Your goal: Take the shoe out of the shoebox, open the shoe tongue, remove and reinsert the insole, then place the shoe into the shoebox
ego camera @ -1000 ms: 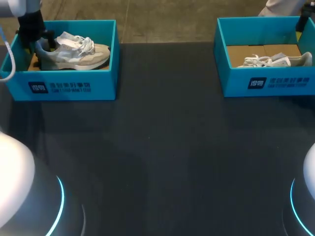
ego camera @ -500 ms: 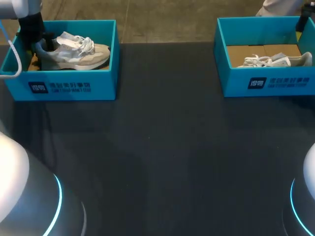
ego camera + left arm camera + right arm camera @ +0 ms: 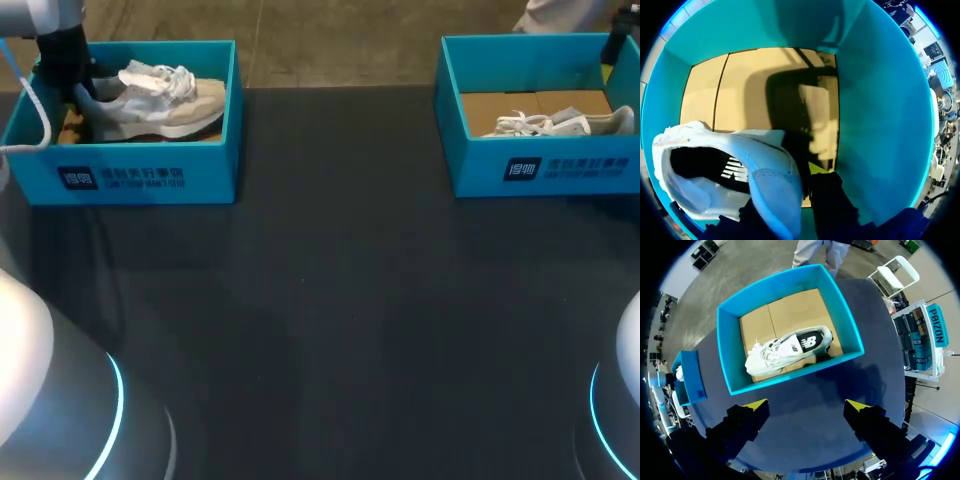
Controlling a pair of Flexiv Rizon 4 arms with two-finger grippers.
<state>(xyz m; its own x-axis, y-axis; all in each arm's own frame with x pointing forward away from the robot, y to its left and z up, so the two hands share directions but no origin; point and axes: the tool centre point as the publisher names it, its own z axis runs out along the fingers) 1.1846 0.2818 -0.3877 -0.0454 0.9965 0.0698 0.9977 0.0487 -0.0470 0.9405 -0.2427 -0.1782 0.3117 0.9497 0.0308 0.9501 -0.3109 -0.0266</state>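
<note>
Across the dark table, the left gripper sits inside the left shoebox, clamped on the heel of the beige shoe, while the right gripper hangs wide open above the right shoebox holding a white shoe.

left shoebox and right shoebox teal; left shoe beige and white; right shoe white; table black
</note>
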